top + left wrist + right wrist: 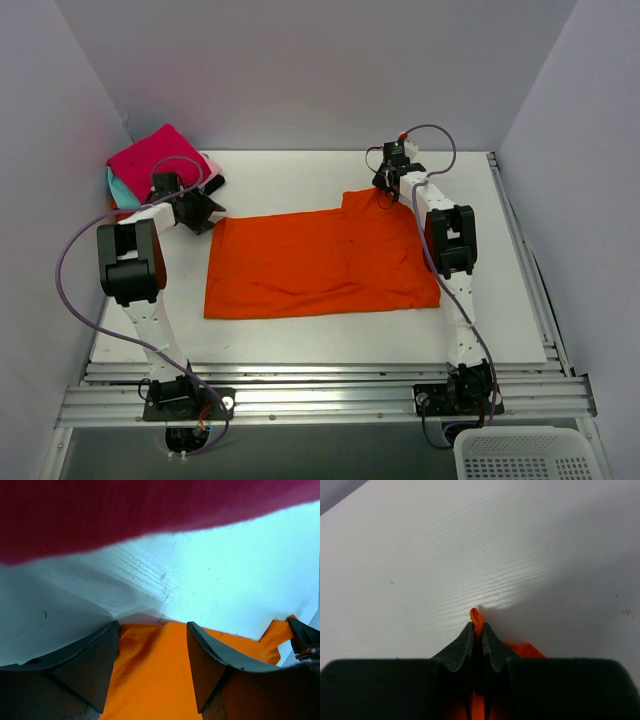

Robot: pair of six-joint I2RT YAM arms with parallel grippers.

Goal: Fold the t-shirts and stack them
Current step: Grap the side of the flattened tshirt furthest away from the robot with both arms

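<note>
The large orange t-shirt [320, 262] lies spread flat in the middle of the white table [300, 340]. My left gripper [205, 212] is open at the shirt's far left corner. In the left wrist view the orange cloth [155, 680] lies between its spread fingers [95, 665], ungripped. My right gripper [388, 185] is at the shirt's far right edge. In the right wrist view it [477, 630] is shut on a small pinch of orange cloth [476, 616]. A stack of folded shirts with a magenta one [155, 160] on top sits at the back left; teal [118, 185] and light pink [212, 165] edges show under it.
The magenta cloth [125, 510] shows across the top of the left wrist view. A white plastic basket [525, 455] stands below the table's front right corner. Grey walls close in the table on the left, back and right. A metal rail [320, 395] runs along the front.
</note>
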